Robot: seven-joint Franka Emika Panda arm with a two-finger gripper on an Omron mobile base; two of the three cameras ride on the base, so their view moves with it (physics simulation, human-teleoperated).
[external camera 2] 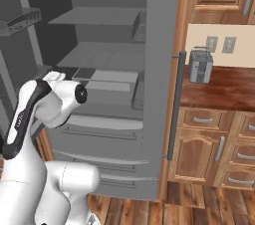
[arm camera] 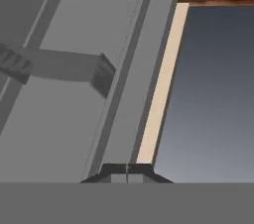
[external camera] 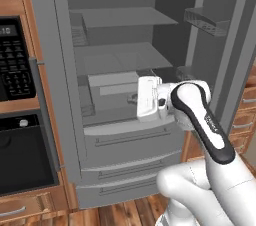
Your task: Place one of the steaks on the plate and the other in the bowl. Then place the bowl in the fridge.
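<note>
Dark claw (arm camera: 126,173) tips pressed together in the hand view, nothing between them. It carries no load. The hand camera looks along the inner face and edge of a grey door panel, with a pale strip beside it.

In the left base view the white hand sits in front of the fridge (external camera: 130,140), at the level of the inner drawer (external camera: 112,87) and just above the lower drawers (external camera: 132,165).

Both doors stand swung wide:
- left door (external camera: 62,80), seen edge-on
- right door (external camera: 225,45), with a wire bin (external camera: 205,20) on its inner face

Grey shelves (external camera: 125,17) run across the compartment above the hand.

Out past the fridge:
- a black wall oven (external camera: 20,155) on the left
- a long bar handle (external camera 2: 175,104) on the door edge in the right base view
- a wooden countertop (external camera 2: 224,87) with a steel toaster (external camera 2: 200,65) standing on it

I cannot tell where the bowl is.

Handling, as a judgement:
- The bowl is likely rigid, smooth-glazed and slippery, moderately light, and breakable if knocked against a shelf lip.
- The best hold is probably a pinch over the rim wall, one finger inside and one outside. The body is too wide for a narrow claw.
- Keep it level, since a soft, slick steak would slide around inside.
- The shelves look flat and stiff and should take it fine.
- The doors look heavy and hinge-bound, and are best moved by the bar handle.
</note>
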